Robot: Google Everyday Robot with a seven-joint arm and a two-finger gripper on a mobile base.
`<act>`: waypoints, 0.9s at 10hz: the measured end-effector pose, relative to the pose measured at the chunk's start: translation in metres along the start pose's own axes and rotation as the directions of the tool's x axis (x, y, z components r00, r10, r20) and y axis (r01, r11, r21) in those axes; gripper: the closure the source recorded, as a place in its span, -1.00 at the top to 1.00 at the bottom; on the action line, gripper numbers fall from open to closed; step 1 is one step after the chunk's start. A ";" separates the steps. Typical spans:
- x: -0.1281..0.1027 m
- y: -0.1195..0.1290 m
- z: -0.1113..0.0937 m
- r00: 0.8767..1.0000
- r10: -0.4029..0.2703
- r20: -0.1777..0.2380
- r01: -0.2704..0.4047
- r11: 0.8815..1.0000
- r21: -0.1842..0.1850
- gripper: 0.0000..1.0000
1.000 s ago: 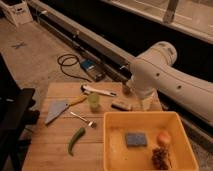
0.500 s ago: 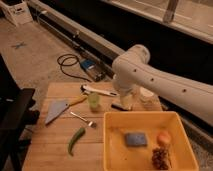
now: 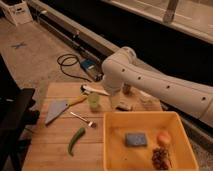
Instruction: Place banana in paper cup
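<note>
The banana is a slim yellow piece lying on the wooden table, left of centre, its left end against a grey flat piece. The paper cup stands at the table's back right, partly hidden by my white arm. My gripper hangs under the arm's bend over the back middle of the table. It is between the translucent green cup and the paper cup, to the right of the banana and apart from it.
A green pepper and a fork lie in front of the banana. A small dark jar is near the gripper. A yellow bin at the front right holds a blue sponge and an orange fruit. A white utensil lies at the back.
My arm has swung left across the back of the table, from over the paper cup towards the green cup. The objects on the table have not moved.
</note>
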 end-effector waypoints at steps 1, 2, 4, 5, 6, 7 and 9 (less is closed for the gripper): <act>0.000 0.000 0.000 1.000 -0.001 0.000 0.001 1.000 0.000 0.60; 0.000 0.000 0.000 1.000 0.000 0.000 0.000 1.000 0.000 0.60; -0.002 -0.004 0.001 1.000 -0.007 -0.008 0.007 1.000 0.001 0.60; -0.005 -0.009 0.004 1.000 -0.018 -0.014 0.018 1.000 -0.001 0.60; -0.016 -0.018 0.011 0.999 -0.037 -0.013 0.037 0.999 -0.007 0.60; -0.033 -0.031 0.023 0.998 -0.064 -0.006 0.063 0.998 -0.015 0.60; -0.058 -0.049 0.041 0.995 -0.100 0.010 0.100 0.995 -0.022 0.60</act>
